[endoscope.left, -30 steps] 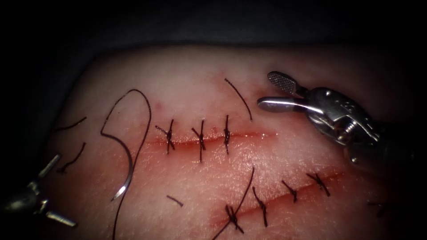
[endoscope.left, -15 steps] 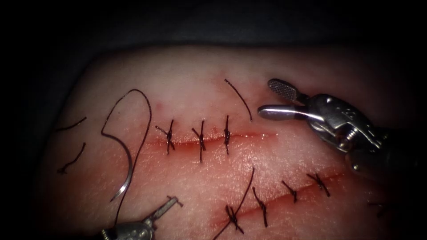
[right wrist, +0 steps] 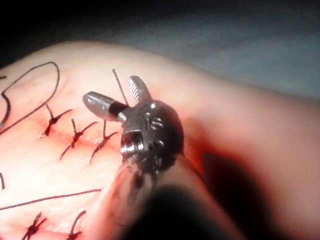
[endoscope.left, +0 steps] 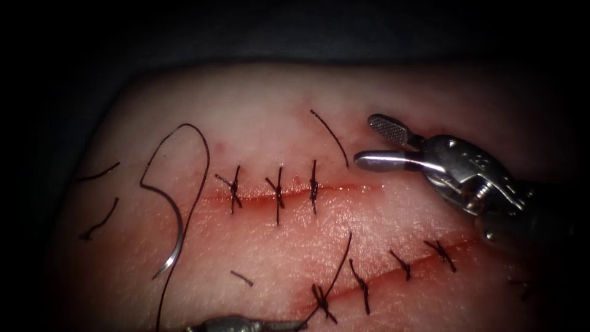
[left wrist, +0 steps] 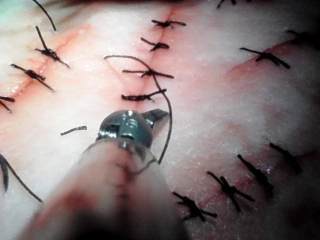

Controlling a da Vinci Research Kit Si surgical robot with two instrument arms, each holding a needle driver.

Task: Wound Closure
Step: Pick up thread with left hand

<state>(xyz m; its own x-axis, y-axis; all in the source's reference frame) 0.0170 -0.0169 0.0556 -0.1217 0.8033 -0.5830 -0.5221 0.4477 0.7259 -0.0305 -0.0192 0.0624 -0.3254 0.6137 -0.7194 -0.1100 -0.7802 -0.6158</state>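
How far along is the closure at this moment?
Done: three stitches cross the cut. In hand: nothing. The needle lies free on the tissue, left of the cut, with its thread attached. The right end effector is open and empty by the cut's right end. The left tool holds nothing visible. Left: the cut's right end has no stitch.

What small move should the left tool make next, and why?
Probably reach left to the curved steel needle, which lies free on the pale tissue left of the cut; both the left tool and the open right tool seem to hold nothing.
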